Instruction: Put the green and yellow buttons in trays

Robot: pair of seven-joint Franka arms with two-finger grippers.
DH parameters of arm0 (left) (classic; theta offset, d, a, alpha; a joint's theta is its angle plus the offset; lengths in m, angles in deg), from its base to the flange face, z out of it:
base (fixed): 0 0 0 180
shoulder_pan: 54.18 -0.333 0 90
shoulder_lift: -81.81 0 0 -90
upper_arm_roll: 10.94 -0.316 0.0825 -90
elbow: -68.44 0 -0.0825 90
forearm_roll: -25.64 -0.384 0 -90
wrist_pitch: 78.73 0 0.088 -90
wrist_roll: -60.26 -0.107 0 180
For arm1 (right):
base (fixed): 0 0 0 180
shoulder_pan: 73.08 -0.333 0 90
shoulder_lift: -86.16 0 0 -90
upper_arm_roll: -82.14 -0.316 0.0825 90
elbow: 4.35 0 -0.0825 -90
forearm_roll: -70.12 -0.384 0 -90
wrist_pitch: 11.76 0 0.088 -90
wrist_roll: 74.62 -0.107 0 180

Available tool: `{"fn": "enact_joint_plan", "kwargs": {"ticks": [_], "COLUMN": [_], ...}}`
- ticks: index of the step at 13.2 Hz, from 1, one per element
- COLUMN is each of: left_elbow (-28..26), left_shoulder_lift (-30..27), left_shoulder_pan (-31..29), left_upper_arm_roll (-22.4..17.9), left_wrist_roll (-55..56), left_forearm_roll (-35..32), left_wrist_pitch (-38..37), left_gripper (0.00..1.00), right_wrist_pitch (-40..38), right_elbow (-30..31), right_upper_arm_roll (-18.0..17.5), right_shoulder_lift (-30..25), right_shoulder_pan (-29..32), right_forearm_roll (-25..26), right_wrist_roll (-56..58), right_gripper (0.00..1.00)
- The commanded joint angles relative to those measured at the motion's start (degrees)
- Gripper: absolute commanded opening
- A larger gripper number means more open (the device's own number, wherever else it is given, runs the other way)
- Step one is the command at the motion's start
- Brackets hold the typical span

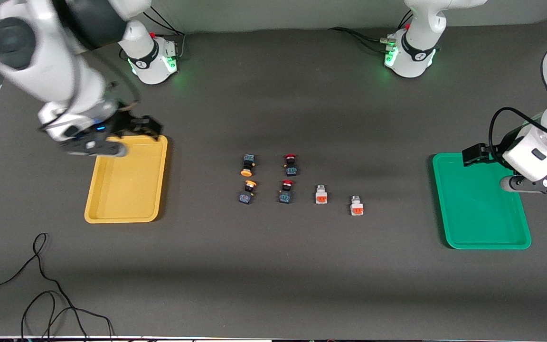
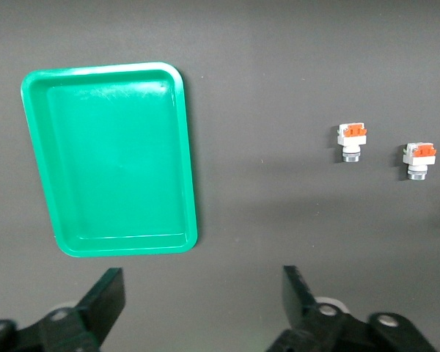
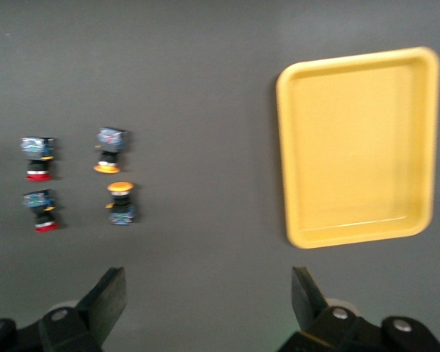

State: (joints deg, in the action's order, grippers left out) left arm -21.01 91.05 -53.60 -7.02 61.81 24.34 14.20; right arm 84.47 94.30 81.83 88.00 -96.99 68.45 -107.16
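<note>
- From the front, we see six buttons mid-table: two yellow-capped buttons (image 1: 248,165) (image 1: 248,191), two red-capped buttons (image 1: 290,164) (image 1: 286,191) beside them, and two white-grey buttons (image 1: 321,194) (image 1: 357,205) toward the left arm's end. The yellow tray (image 1: 126,216) lies at the right arm's end, the green tray (image 1: 482,242) at the left arm's end. The right pincer (image 1: 133,127) hangs over the yellow tray's base-side rim, the left pincer (image 1: 476,154) over the green tray's.
- In the left wrist view, we find the left pincer (image 2: 203,293) spread wide, holding nothing.
- In the right wrist view, the right pincer (image 3: 209,293) gapes wide too, empty.
</note>
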Motion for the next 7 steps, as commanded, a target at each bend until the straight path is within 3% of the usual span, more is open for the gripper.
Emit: {"fn": "enact_joint_plan", "kwargs": {"ticks": [1, 4, 7], "left_elbow": [2.3, 4.0, 4.0], "left_shoulder_lift": [1.1, 2.8, 5.0], "left_shoulder_pan": [0.4, 1.6, 2.7], "left_upper_arm_roll": [0.0, 0.4, 1.3], "left_wrist_roll": [-0.4, 1.8, 8.4], "left_forearm_roll": [0.9, 3.6, 8.4], "left_wrist_pitch": [0.0, 0.0, 0.3], "left_gripper": [0.87, 0.87, 0.9], "right_wrist_pitch": [4.4, 7.5, 9.6], "right_elbow": [2.2, 2.0, 3.0], "right_upper_arm_roll": [0.7, 0.7, 0.7], "right_shoulder_lift": [0.0, 2.1, 3.2], "right_shoulder_pan": [-8.2, -15.9, -17.7], "right_forearm_roll": [-0.6, -0.5, -0.2], "right_wrist_roll": [-12.3, -21.9, -21.7], "right_gripper": [1.0, 1.0, 1.0]}}
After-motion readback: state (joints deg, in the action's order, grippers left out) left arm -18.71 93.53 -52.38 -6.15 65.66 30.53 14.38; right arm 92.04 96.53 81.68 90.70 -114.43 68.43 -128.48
